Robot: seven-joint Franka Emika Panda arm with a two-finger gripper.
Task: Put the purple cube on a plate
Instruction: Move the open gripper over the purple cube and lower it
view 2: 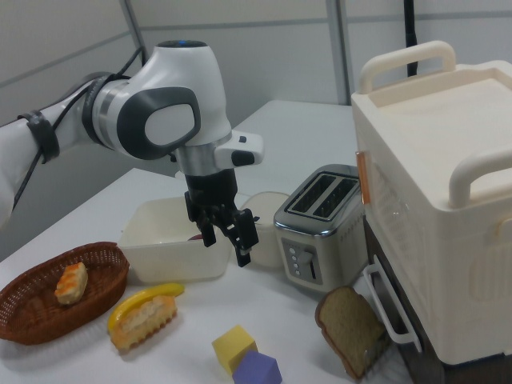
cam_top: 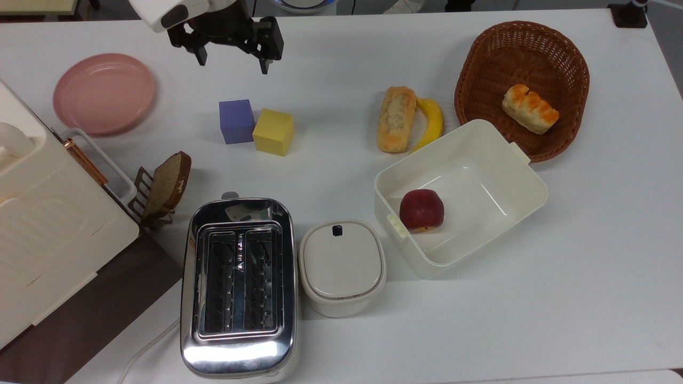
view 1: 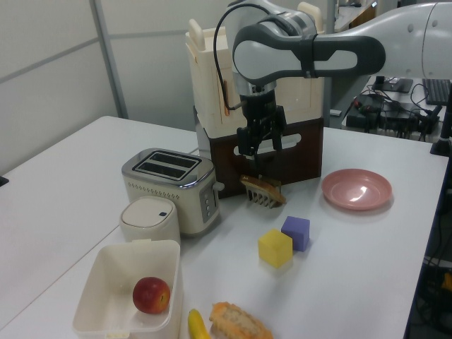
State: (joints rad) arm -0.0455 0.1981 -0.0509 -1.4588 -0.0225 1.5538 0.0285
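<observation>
The claw (cam_top: 232, 58) is hanging open and holding nothing at the upper left of the top view, above the white tabletop (cam_top: 341, 69). Just below it, the purple cube (cam_top: 236, 121) is sitting on the tabletop, touching the yellow cube (cam_top: 273, 132). The pink plate (cam_top: 104, 93) is lying well apart at the far left.

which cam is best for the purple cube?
Top view: the small matte blue-purple cube sits whole and unblocked, touching the yellow cube. The left view shows it partly behind the yellow cube; the right view shows it at the bottom edge.
</observation>
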